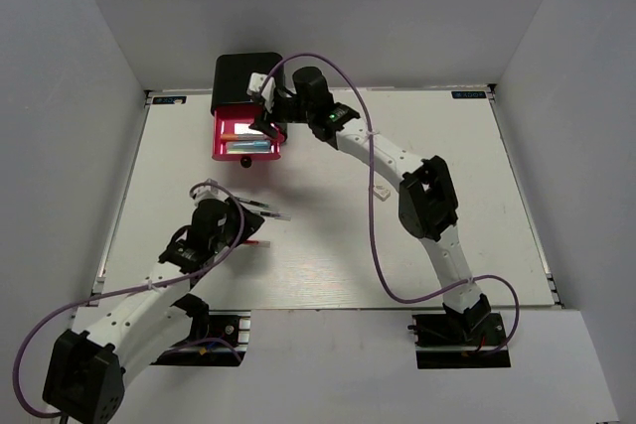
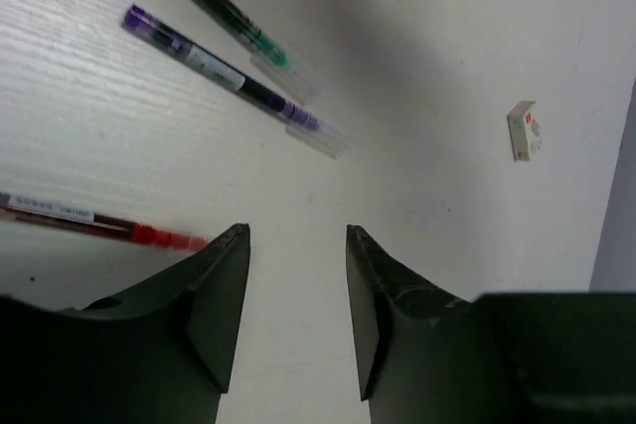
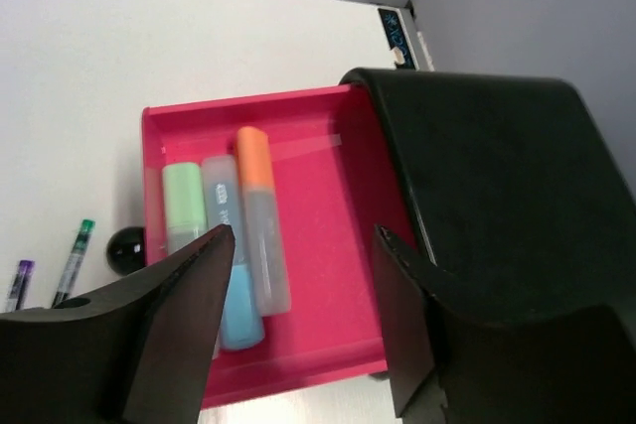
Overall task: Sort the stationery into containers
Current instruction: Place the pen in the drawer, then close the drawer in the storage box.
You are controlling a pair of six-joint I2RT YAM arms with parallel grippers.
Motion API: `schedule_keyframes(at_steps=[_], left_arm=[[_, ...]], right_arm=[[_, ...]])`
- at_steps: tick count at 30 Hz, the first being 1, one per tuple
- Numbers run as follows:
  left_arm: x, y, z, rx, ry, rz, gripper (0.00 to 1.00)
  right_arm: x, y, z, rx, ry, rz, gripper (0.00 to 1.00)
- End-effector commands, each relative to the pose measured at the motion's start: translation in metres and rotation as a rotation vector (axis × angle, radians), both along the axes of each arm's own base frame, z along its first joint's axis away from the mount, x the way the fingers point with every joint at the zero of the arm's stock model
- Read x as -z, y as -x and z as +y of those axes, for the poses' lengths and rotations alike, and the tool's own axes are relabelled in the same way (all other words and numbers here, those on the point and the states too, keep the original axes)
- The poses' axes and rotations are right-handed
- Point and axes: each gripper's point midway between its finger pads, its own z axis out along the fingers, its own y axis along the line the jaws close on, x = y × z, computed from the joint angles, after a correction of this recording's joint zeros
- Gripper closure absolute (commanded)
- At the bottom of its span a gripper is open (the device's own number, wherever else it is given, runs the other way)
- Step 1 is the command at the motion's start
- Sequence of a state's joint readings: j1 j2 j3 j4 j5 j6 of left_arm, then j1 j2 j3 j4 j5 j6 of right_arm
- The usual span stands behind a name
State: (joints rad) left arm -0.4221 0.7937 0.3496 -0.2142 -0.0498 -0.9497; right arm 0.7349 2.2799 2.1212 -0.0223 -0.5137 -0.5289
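Our left gripper (image 2: 296, 235) hovers low over the table (image 2: 447, 275), jaws spread and holding nothing. The red pen (image 2: 99, 223) lies left of the gap, its red end just beside the left fingertip; whether they touch we cannot tell. Its long axis runs almost along the line the jaws close on, so we judge the next pick needs a shift left and a wrist turn. Two dark pens (image 2: 229, 76) lie ahead, parallel and slanted, and the eraser (image 2: 524, 130) sits well apart to the right. The right gripper (image 3: 303, 233), also spread and unladen, hangs over the open drawer (image 3: 328, 245) with three bars (image 3: 256, 161) inside, so the left arm is nearer the pens.
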Motion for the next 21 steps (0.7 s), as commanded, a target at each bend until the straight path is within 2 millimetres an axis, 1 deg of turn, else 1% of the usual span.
schedule_keyframes(at_steps=[1, 2, 3, 4, 5, 6, 7, 8, 9, 10, 11, 12, 13, 14, 15, 16, 17, 18, 19, 20, 21], left_arm=[[-0.028, -0.029, 0.008, -0.05, -0.042, -0.132, 0.49], [-0.025, -0.033, 0.011, -0.064, -0.063, -0.136, 0.55], [-0.031, -0.042, 0.016, -0.099, -0.077, -0.177, 0.65], [-0.032, -0.046, 0.019, -0.117, -0.084, -0.186, 0.69], [-0.031, -0.053, 0.023, -0.143, -0.115, -0.191, 0.72], [-0.034, -0.06, 0.023, -0.15, -0.123, -0.209, 0.72], [-0.031, -0.064, 0.027, -0.162, -0.147, -0.196, 0.72], [-0.036, -0.072, 0.027, -0.165, -0.169, -0.202, 0.7], [-0.034, -0.076, 0.026, -0.156, -0.186, -0.191, 0.67], [-0.031, -0.087, 0.025, -0.158, -0.204, -0.174, 0.64], [-0.029, -0.091, 0.024, -0.145, -0.227, -0.167, 0.56], [-0.028, -0.098, 0.026, -0.149, -0.241, -0.165, 0.53], [-0.029, -0.108, 0.023, -0.142, -0.253, -0.164, 0.52], [-0.028, -0.113, 0.025, -0.14, -0.273, -0.161, 0.51], [-0.027, -0.117, 0.024, -0.133, -0.284, -0.158, 0.51], [-0.035, -0.126, 0.025, -0.147, -0.279, -0.169, 0.51], [-0.036, -0.131, 0.027, -0.153, -0.276, -0.165, 0.53], [-0.036, -0.138, 0.028, -0.156, -0.276, -0.154, 0.56], [-0.034, -0.14, 0.028, -0.154, -0.281, -0.142, 0.58], [-0.036, -0.145, 0.026, -0.153, -0.282, -0.139, 0.61], [-0.037, -0.148, 0.03, -0.17, -0.277, -0.13, 0.63]], right_arm=[[-0.082, 0.012, -0.018, 0.019, -0.121, -0.07, 0.38], [-0.076, 0.011, -0.025, 0.03, -0.117, -0.039, 0.57], [-0.066, 0.011, -0.034, 0.036, -0.101, -0.008, 0.72], [-0.093, 0.021, -0.046, 0.035, -0.131, -0.022, 0.88], [-0.07, 0.017, -0.058, 0.06, -0.099, 0.028, 1.0], [-0.062, 0.026, -0.07, 0.064, -0.077, 0.044, 1.0], [-0.056, 0.029, -0.077, 0.063, -0.063, 0.053, 1.0], [-0.048, 0.041, -0.093, 0.074, -0.033, 0.067, 1.0], [-0.02, 0.038, -0.112, 0.11, 0.008, 0.12, 1.0], [-0.011, 0.042, -0.119, 0.114, 0.024, 0.142, 0.99], [0.002, 0.051, -0.14, 0.137, 0.053, 0.185, 0.95], [0.028, 0.059, -0.155, 0.145, 0.093, 0.249, 0.87], [0.035, 0.06, -0.166, 0.16, 0.103, 0.263, 0.85], [0.056, 0.077, -0.184, 0.176, 0.137, 0.303, 0.85], [0.06, 0.08, -0.19, 0.183, 0.14, 0.306, 0.83], [0.057, 0.077, -0.204, 0.211, 0.131, 0.297, 0.83], [0.071, 0.086, -0.211, 0.217, 0.149, 0.328, 0.83], [0.078, 0.087, -0.225, 0.241, 0.152, 0.349, 0.83], [0.08, 0.092, -0.229, 0.239, 0.151, 0.356, 0.83], [0.082, 0.096, -0.233, 0.24, 0.152, 0.362, 0.82], [0.079, 0.095, -0.238, 0.252, 0.144, 0.361, 0.82]])
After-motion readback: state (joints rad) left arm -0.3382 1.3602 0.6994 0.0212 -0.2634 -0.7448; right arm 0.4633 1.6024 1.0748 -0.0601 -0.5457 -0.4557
